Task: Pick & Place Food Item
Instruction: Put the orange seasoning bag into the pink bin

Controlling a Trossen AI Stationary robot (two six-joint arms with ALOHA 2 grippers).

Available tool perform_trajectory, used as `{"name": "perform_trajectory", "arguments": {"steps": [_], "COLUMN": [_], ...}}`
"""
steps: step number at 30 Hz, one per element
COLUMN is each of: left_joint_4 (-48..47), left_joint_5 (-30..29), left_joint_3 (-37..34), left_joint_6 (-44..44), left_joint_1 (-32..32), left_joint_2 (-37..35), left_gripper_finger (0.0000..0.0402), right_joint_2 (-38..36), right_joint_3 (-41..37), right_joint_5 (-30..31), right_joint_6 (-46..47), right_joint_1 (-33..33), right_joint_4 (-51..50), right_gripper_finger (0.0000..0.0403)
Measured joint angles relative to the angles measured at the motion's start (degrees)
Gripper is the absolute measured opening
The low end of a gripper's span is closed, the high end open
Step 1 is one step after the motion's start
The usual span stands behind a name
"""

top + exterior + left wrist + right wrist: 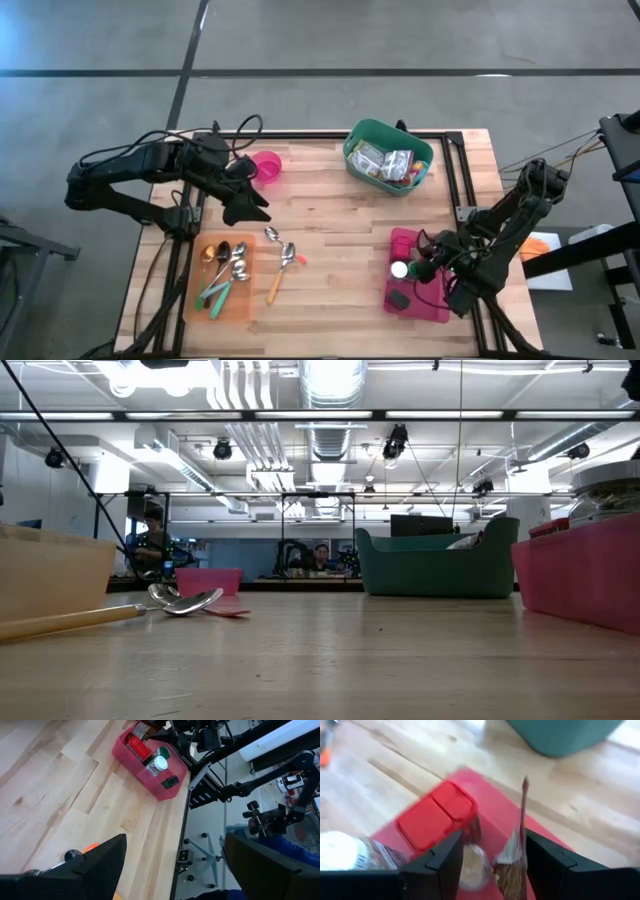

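Food packet (515,855) — upright in the pink bin (492,812) on the right side of the counter (340,250), flanked by the fingers of the right gripper (493,850), spread apart and seemingly not pinching it. Wedged close beside the packet: a red-lidded jar (436,817), with a white-capped jar (340,852) just past that. Well apart across the counter, a green basket (352,160) full of more packaged food.

Left gripper (245,205) parked over the counter's left half, fingers wide and empty, out of the way.

Probably the handover point of the step — either letting go or about to take hold; cannot tell which.

If letting go:
- Spread the fingers fully before lifting, so neither pad drags the packet's edge.
- Rise straight up, clear of the bin wall, before swinging away.
- Expect a thin, light packet to tip against the red-lidded jar; harmless, provided nothing hooks it.

If taking hold:
- Centre the packet between the fingers, away from the jar, so only the packet gets squeezed.
- Close gently on the flat faces, low enough not to fold the top seal.
- Lift vertically, watching the neighbouring jars for any nudge.
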Motion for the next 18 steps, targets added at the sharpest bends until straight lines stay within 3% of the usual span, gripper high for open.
{"name": "perform_trajectory", "arguments": {"steps": [12, 18], "left_joint_4": [0.02, 0.04], "left_joint_5": [0.0, 0.0], "left_joint_3": [0.0, 0.0], "left_joint_6": [-0.33, -0.01], "left_joint_1": [0.0, 0.0], "left_joint_2": [0.0, 0.0], "left_gripper_finger": [0.0341, 0.0341], "right_joint_2": [-0.02, -0.86], "right_joint_3": [0.4, 0.74], "right_joint_5": [5.5, 12.06], "right_joint_6": [2.19, 1.11], "right_joint_1": [-0.73, -2.46], "right_joint_4": [-1.37, -1.41], "right_gripper_finger": [0.0184, 0.0132]}}
